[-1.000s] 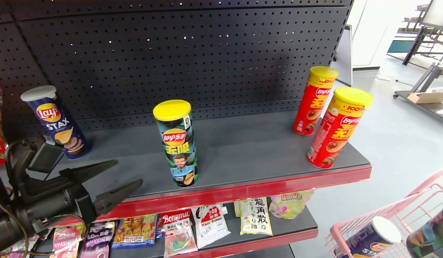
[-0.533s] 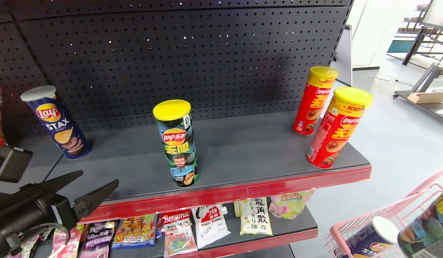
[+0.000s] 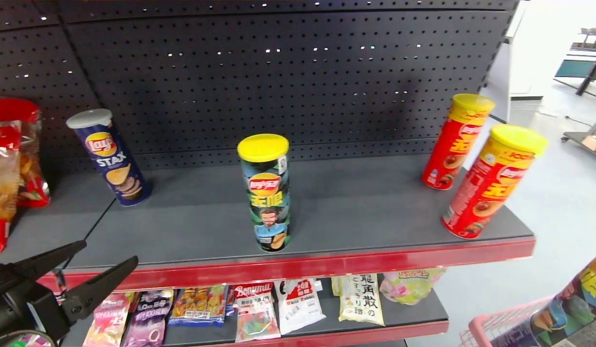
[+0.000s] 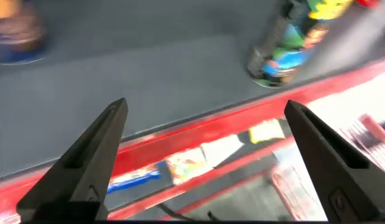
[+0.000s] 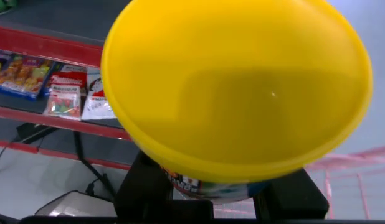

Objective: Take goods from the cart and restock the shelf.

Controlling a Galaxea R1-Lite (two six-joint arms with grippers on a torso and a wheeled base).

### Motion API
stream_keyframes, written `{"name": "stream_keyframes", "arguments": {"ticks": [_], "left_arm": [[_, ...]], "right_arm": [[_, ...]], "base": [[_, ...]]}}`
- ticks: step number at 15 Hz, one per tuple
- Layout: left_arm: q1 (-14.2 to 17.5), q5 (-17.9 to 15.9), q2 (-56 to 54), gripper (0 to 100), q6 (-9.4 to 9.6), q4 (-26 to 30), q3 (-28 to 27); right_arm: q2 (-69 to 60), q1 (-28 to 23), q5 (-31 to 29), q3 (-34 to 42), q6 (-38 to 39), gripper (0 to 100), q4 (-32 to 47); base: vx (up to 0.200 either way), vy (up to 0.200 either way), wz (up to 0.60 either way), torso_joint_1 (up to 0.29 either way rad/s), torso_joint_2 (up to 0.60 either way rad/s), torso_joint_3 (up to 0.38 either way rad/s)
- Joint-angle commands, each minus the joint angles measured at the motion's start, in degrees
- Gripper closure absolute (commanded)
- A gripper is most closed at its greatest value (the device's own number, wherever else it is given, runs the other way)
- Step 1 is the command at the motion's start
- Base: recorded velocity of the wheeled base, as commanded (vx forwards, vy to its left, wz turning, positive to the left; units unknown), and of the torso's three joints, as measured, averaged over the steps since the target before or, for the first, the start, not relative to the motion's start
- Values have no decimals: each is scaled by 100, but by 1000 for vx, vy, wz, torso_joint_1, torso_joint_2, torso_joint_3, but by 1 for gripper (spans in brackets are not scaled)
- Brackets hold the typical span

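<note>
The dark grey shelf [image 3: 356, 212] with its red front lip took up most of my head feed, backed by a black pegboard [image 3: 278, 72]. Low on the right I could make out the rim of the pink cart [image 3: 491, 324]. Just beside it my right gripper [image 5: 217, 196] was clamped round a colourful can [image 3: 568, 308], which was tilted and lower than the shelf's front edge, its yellow lid facing the right wrist camera. Four cans stood upright on the shelf: a green can [image 3: 269, 202] near the front middle, a front red can [image 3: 491, 183] at the right corner, a rear red can [image 3: 454, 142] behind it, and a blue can [image 3: 110, 159] at the back left. My left gripper [image 3: 110, 251] hung before the red lip at the left end, fingers spread wide with nothing between them. Small snack packets [image 3: 259, 313] lay on the lower shelf.
</note>
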Motion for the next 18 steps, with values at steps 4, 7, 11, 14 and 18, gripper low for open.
{"name": "stream_keyframes", "arguments": {"ticks": [4, 7, 11, 14, 18], "left_arm": [[-2, -2, -46, 0, 1, -3, 5], [-2, -28, -187, 0, 9, 6, 48], [-11, -37, -617, 0, 36, 419, 57], [-11, -28, -986, 0, 229, 999, 40], [-11, -10, -1004, 0, 335, 1131, -13]], "right_arm": [[28, 1, 13, 6, 0, 100, -12], [476, 27, 215, -223, -26, 100, -328], [2770, -52, 585, -372, 9, 100, -3387], [3895, -280, 778, -785, -149, 100, -4415], [4924, -78, 1077, -1831, -131, 100, -4151]], "base": [[0, 0, 450, 2, 2, 1], [0, 0, 0, 0, 0, 0], [0, 0, 0, 0, 0, 0], [0, 0, 0, 0, 0, 0], [0, 0, 0, 0, 0, 0]]}}
